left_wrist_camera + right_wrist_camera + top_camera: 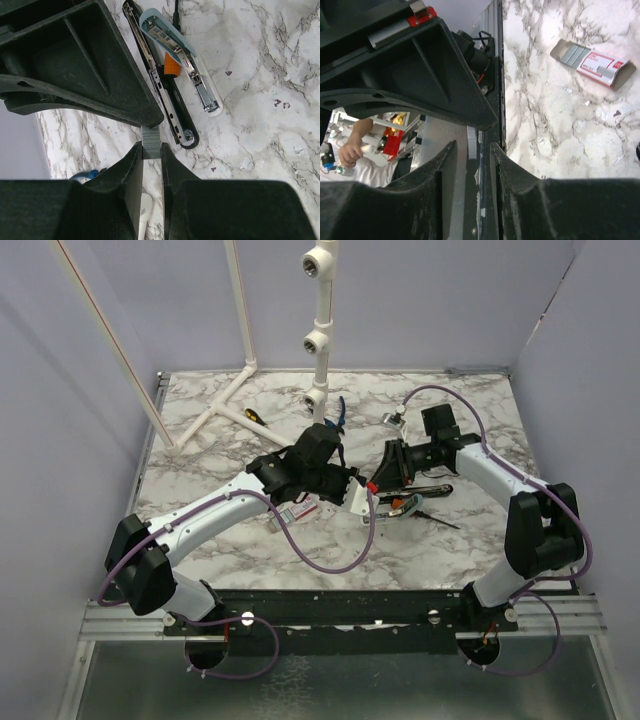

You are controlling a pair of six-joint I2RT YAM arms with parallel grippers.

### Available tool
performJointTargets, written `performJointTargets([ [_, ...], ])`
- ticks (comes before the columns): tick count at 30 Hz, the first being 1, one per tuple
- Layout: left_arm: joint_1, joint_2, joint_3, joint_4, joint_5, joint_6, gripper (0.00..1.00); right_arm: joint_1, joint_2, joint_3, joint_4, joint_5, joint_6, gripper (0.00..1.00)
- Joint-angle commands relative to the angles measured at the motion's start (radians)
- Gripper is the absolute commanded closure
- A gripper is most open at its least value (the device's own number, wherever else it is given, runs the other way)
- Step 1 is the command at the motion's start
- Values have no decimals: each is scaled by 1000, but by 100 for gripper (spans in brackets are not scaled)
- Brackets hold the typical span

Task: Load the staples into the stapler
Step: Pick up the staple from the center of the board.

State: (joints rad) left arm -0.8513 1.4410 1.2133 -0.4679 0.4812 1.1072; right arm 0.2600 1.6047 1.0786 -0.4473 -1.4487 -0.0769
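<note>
We see the left end effector [151, 149] pinching the staples [150, 137] near the open stapler [172, 117], which lies on the worktop [260, 150]. The right end effector [472, 145] leaves a narrow gap around them, and bare marble lies beside.

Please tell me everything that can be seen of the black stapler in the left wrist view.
The stapler is slim, long and black, seemingly plastic, and lies open: a silvery metal channel runs bare along its inside. It rests flat on the marble table, slanting from upper left to a rounded near end with a round metal part. The right gripper hides part of its left side. A pale teal bar lies close beside it, something orange between them. Nothing is seen gripping it.
</note>
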Motion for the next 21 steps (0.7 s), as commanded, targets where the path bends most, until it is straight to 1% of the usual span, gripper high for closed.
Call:
performJointTargets([
  [1,-5,-13,-6,12,-8,-26,87,-7,-7,66,-150,23,-163,57],
  [2,-5,-17,-14,17,-11,-34,87,-10,-9,75,-176,27,-192,52],
  [4,-5,-27,-28,23,-19,-48,87,-21,-15,89,-216,36,-239,47],
  [8,0,-43,-57,44,-34,-94,87,-52,-26,112,-297,64,-342,45],
  [12,10,-42,-85,79,-24,-167,86,-122,-35,123,-359,94,-429,45],
  [16,23,-9,-96,126,-36,-297,84,-216,-71,94,-336,105,-453,45],
  [21,32,81,-61,129,-56,-438,82,-302,-169,17,-219,139,-404,45],
])
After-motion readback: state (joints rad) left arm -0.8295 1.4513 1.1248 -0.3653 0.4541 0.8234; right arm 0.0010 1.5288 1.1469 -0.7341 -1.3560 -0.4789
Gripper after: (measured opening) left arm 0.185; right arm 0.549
